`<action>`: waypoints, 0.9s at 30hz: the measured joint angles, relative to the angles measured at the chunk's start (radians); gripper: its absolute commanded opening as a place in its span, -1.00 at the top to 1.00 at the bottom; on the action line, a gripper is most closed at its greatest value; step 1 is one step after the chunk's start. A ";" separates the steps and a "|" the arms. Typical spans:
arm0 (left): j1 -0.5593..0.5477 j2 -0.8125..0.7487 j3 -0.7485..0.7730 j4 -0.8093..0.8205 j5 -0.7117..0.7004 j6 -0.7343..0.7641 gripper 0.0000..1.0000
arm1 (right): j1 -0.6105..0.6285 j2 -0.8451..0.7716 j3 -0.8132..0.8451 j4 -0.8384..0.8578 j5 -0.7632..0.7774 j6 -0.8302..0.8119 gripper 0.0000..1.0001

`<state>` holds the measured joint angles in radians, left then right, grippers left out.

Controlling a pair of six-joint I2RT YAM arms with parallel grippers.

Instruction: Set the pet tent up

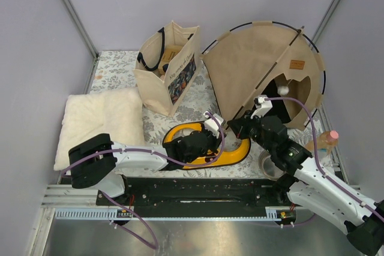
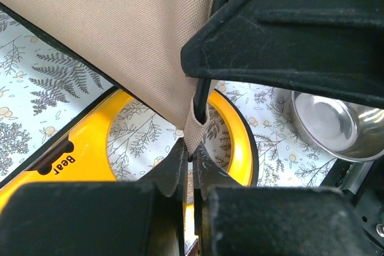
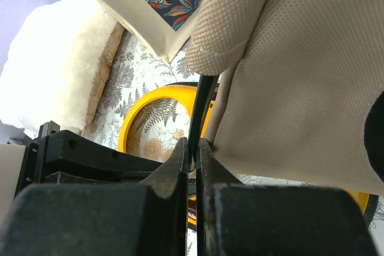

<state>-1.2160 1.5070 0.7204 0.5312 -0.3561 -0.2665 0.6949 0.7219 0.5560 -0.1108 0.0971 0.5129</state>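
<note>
The pet tent [image 1: 258,64] is a large tan canvas fan with thin black poles, standing at the back right, its brown label [image 1: 296,64] and white pompom [image 1: 282,90] near the arched doorway. My left gripper [image 1: 217,125] is shut on the tent's bottom fabric tab [image 2: 195,131], where a black pole [image 2: 201,97] enters the loop. My right gripper [image 1: 235,125] is shut on a thin black pole [image 3: 201,109] at the tent's lower corner, beside the tan canvas [image 3: 300,76]. Both grippers meet at the tent's near bottom tip.
A yellow bowl holder [image 1: 231,154] lies under both grippers. A beige tote bag [image 1: 168,67] stands at the back centre. A cream fluffy pillow [image 1: 99,121] lies at the left. A steel bowl [image 2: 336,125] and a bottle [image 1: 324,142] sit at the right.
</note>
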 measured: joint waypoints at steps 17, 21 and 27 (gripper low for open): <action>0.000 -0.001 0.003 -0.041 0.001 0.020 1.00 | -0.001 0.035 -0.025 0.054 -0.039 -0.026 1.00; 0.002 -0.001 0.009 -0.047 0.000 0.026 1.00 | 0.000 0.035 -0.026 0.058 -0.040 -0.027 1.00; 0.012 -0.001 0.016 -0.090 -0.001 0.027 0.83 | -0.004 0.073 -0.033 0.102 -0.096 -0.040 1.00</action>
<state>-1.2041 1.5063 0.7368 0.4416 -0.3569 -0.2398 0.6907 0.7952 0.5228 -0.0086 0.0013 0.4728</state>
